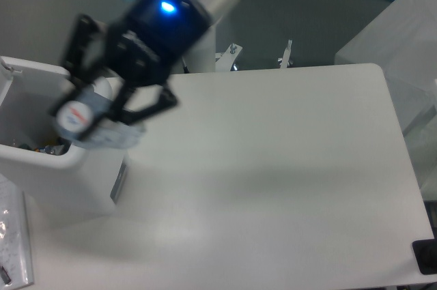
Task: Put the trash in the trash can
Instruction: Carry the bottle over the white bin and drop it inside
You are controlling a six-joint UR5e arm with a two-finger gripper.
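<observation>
White tabletop [273,167] fills most of my view, grey floor behind it at 12 o'clock. At 9 o'clock stands the large white boxy plastic trash can [82,174] with a grey inside; some dark, mixed scraps lie at its bottom, too small for me to name.

My black two-finger gripper [92,109] hangs over the can's near rim, motion-blurred, blue status light lit on the wrist above it. Jaws are drawn in on the long clear bluish plastic bottle [76,114]; its pale round end faces the camera between the fingers. I read the grip as firm, though the blur hides the exact contact.

The bottle sits roughly above the can's right wall, its pale end just past the rim toward the opening, the rest trailing toward 3 o'clock. A pale translucent smear below the fingers may be the bottle's body or something else; I cannot tell. No crumpled wrapper shows on the table.

Step in hand, by my judgement: carry, nearly at the drop point. Next move calls for a little more travel toward 9 o'clock so the whole bottle clears the rim, then letting go. Risk: early release bounces the bottle off the wall onto the table.
</observation>
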